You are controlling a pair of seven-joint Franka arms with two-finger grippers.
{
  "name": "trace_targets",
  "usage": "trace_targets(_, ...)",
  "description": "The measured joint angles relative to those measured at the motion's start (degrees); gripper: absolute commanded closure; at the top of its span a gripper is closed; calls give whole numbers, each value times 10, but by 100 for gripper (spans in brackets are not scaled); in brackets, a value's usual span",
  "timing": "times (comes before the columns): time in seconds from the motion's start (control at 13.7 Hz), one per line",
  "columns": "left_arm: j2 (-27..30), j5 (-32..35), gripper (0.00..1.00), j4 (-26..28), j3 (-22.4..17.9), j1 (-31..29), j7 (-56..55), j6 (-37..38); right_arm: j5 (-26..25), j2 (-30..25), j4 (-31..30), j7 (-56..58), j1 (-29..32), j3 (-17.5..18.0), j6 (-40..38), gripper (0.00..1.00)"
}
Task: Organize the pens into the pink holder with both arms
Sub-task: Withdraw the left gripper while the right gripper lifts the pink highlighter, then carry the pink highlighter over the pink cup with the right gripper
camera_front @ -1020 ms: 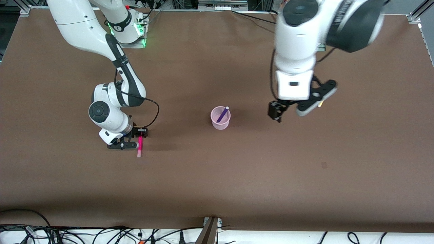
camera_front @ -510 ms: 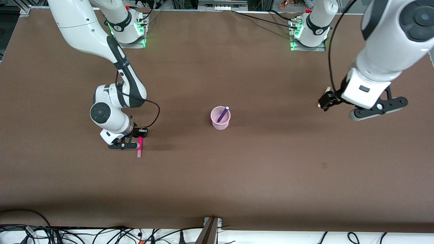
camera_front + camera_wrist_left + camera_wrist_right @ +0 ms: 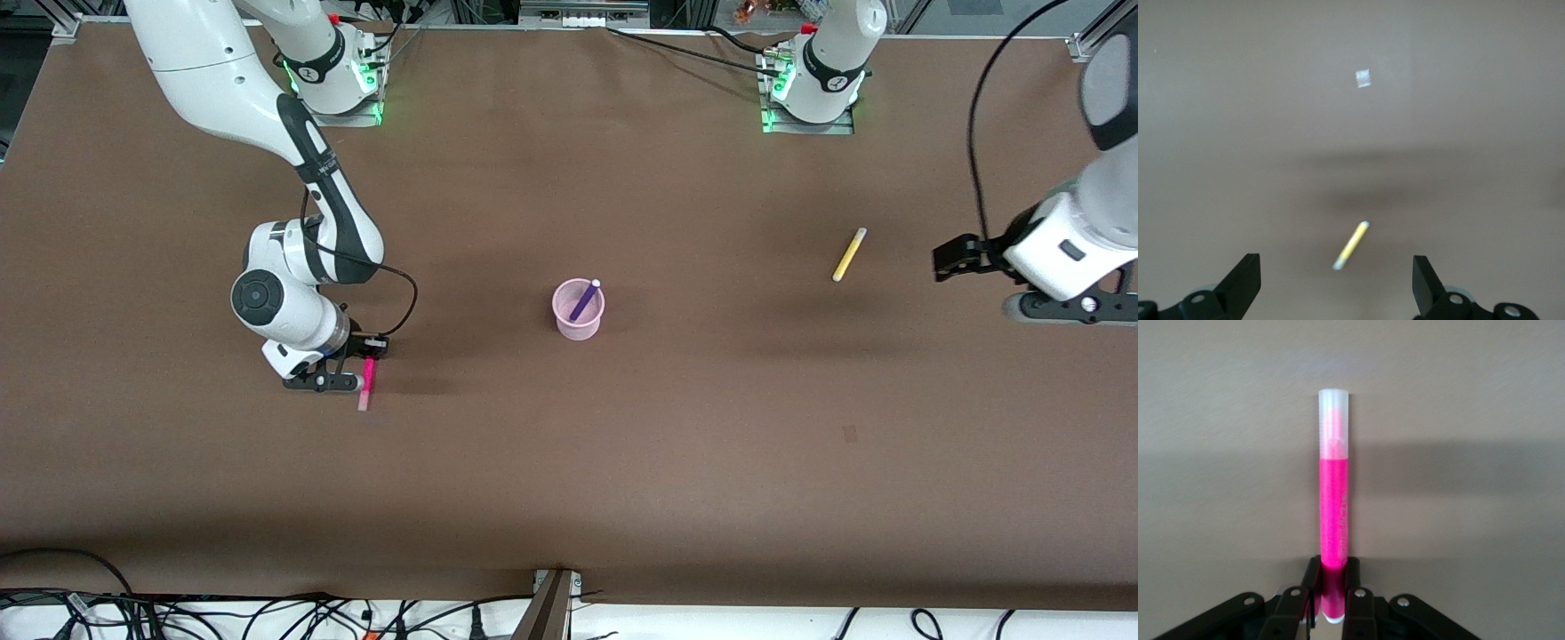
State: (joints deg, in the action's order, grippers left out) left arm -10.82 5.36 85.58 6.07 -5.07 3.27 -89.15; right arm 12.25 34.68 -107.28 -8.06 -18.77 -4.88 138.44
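The pink holder stands mid-table with the dark purple pen leaning in it. My right gripper is low at the table toward the right arm's end, shut on the magenta pen. In the right wrist view the gripper clamps the pen near one end, its pale end pointing away. The yellow pen lies on the table toward the left arm's end. My left gripper is open and empty, up over the table beside it. In the left wrist view the yellow pen lies between the fingers, far below. The lime green pen is out of view.
A small pale mark sits on the brown table, nearer the front camera than the yellow pen. The arm bases stand at the back edge. Cables lie along the front edge.
My left arm has swung from beside the holder out toward its own end of the table, uncovering the yellow pen. My right gripper has just shut on the magenta pen, barely shifting.
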Motion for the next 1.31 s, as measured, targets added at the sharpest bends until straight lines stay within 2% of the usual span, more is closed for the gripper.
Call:
trace_targets(0.15, 5, -1, 0, 9, 0, -34, 48, -10, 41, -14, 17, -23, -3, 10, -68, 100)
trace_targets(0.29, 8, -2, 0, 25, 2, -40, 57, -26, 72, -36, 44, -87, -5, 32, -136, 100)
trace_targets(0.44, 13, -2, 0, 49, 17, -38, 57, -53, 87, -52, 72, -185, -7, 68, -180, 100)
trace_targets(0.58, 27, -5, 0, 81, 28, -36, 57, -80, 128, -58, 98, -284, -9, 108, -207, 100)
trace_targets(0.87, 40, -43, 0, 101, 25, -39, 57, -92, 214, -58, 132, -449, -19, 176, -210, 100)
trace_targets(1.17, 42, -44, 0, 102, 24, -39, 57, -93, 341, -50, 137, -496, -54, 186, -202, 100)
trace_targets(1.31, 42, -44, 0, 102, 25, -39, 53, -93, 361, -44, 138, -501, -71, 186, -182, 100)
